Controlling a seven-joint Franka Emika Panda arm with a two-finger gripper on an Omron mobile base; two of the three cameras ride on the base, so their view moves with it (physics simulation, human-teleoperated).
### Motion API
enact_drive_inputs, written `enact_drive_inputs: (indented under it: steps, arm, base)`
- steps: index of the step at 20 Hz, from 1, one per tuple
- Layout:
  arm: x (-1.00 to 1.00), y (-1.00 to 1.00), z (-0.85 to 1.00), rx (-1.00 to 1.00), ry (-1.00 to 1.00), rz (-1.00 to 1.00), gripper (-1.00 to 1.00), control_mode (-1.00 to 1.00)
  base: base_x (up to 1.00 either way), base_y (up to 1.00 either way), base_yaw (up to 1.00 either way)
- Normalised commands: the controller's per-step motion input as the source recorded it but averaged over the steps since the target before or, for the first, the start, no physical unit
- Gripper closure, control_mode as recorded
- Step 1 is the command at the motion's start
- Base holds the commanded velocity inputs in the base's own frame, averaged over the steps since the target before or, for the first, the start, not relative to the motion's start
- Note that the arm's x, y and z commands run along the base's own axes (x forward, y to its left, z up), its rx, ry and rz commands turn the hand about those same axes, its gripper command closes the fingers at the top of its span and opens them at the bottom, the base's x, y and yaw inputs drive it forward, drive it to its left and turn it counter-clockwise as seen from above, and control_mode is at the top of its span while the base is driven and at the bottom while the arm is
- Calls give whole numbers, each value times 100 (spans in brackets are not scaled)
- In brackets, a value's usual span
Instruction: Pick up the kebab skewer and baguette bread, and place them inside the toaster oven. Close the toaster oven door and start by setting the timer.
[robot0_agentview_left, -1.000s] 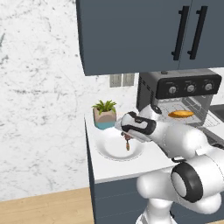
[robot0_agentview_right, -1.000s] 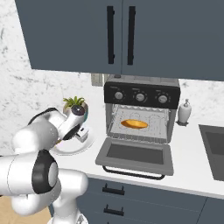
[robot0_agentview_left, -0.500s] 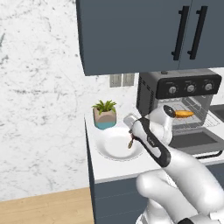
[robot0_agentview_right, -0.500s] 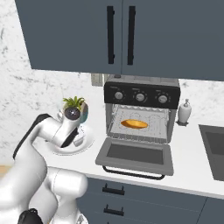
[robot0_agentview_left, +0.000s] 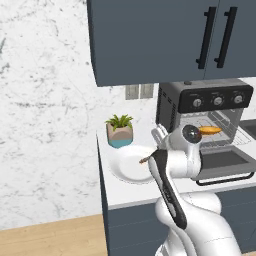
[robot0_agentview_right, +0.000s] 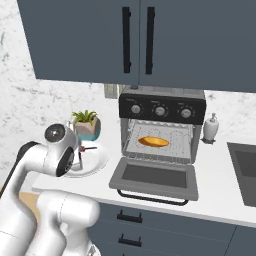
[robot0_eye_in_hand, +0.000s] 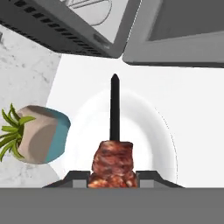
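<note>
Room: marble-patterned wall (robot0_agentview_left: 45, 100); dark grey upper cabinets (robot0_agentview_right: 150, 40) with black bar handles hang above the work area.
Table: white top (robot0_agentview_right: 220, 190); its left end stops just beyond the white plate (robot0_agentview_left: 131, 169), with wooden floor (robot0_agentview_left: 50, 240) below.
Open room: bare white surface lies between the plate and the toaster oven door (robot0_agentview_right: 155, 178); more bare surface lies to the right of the door.
Toaster oven (robot0_agentview_right: 162, 107): stands at the back of the table, door dropped flat toward the near edge.
Baguette bread (robot0_agentview_right: 153, 142): lies on the wire rack inside the oven.
Potted plant (robot0_eye_in_hand: 33, 131): just behind the plate, near the wall.
Soap bottle (robot0_agentview_right: 212, 127): right of the oven.
Gripper (robot0_eye_in_hand: 113, 175): above the plate.
Fingers: pinching the meat end of the kebab skewer (robot0_eye_in_hand: 113, 155); its bare stick points toward the oven.
</note>
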Motion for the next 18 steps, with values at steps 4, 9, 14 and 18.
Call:
enact_drive_inputs:
  steps: [4,9,14,18]
  arm:
    - [-29,-46,53,0,4,-30,100,-100]
    - [-21,-74,39,0,0,-11,100,-100]
    - [-25,-90,35,0,0,-4,100,-100]
    - [0,-82,24,0,0,0,100,-100]
  base:
    - [0,0,0]
    - [0,0,0]
    - [0,0,0]
    - [0,0,0]
